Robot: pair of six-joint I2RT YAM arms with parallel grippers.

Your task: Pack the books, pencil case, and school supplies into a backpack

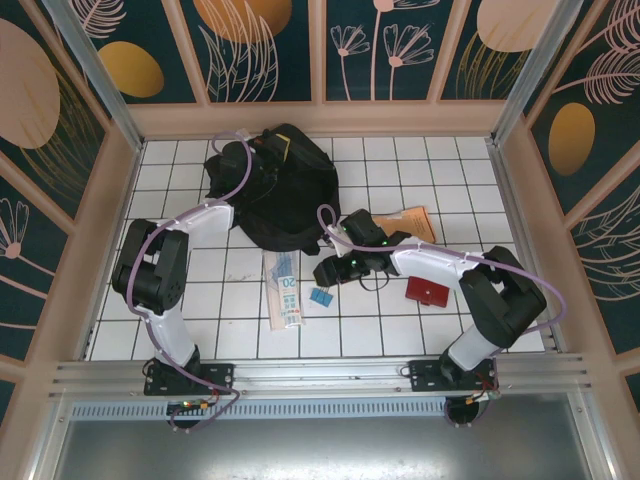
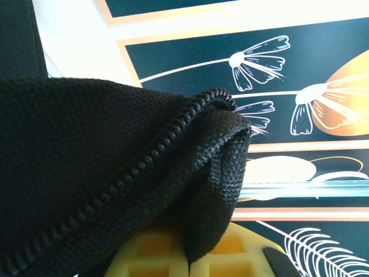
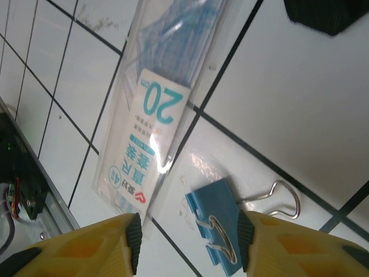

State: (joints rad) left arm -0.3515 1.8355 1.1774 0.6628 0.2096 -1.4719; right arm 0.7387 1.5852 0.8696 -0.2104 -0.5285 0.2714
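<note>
Step looks like blue binder clip (image 3: 216, 222) pickup: right jaws part-open, empty, over it; lower, close. Left jaws clamped on backpack (image 2: 86, 173) fabric.

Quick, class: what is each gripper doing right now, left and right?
Left gripper: shut on the backpack fabric.
Right gripper: open above the clip, holding nothing.

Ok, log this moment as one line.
left claw: shut on backpack | right claw: open over binder clip | pencil case: on table
</note>
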